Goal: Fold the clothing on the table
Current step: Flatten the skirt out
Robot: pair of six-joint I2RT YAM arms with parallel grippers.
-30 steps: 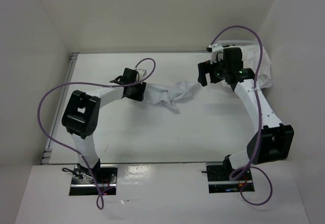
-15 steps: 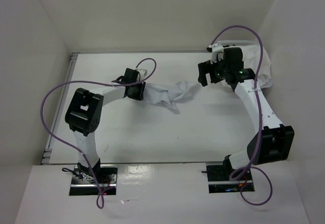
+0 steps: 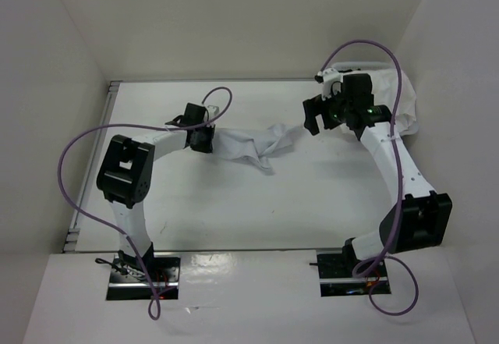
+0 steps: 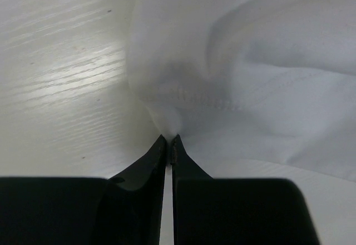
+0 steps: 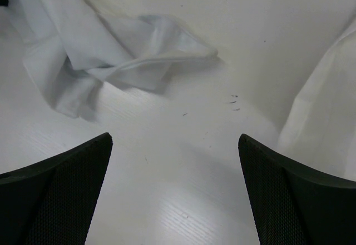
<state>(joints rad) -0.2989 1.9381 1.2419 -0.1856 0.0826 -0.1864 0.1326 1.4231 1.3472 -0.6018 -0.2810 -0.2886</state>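
Closed since a second ago, left gripper (image 4: 169,140) fingers (image 4: 146,166) clamp the hem of the crumpled white fabric garment (image 4: 250,61) at their tips, likely to spread it; right gripper (image 5: 175,139) fingers (image 5: 55,184) gape, idle.

Bare worktop (image 3: 234,211) lies open from 4 round to 8 o'clock of its centre, between the left arm (image 3: 164,137) and the right arm (image 3: 394,163). The crumpled garment (image 3: 257,143) bars the middle toward 9 o'clock, its hem pinched in the left jaws. A heap of white cloth (image 3: 409,106) fills the 2 o'clock corner against the right wall (image 3: 460,63). Between garment and heap, ahead of the wide-set right jaws, the worktop is bare.
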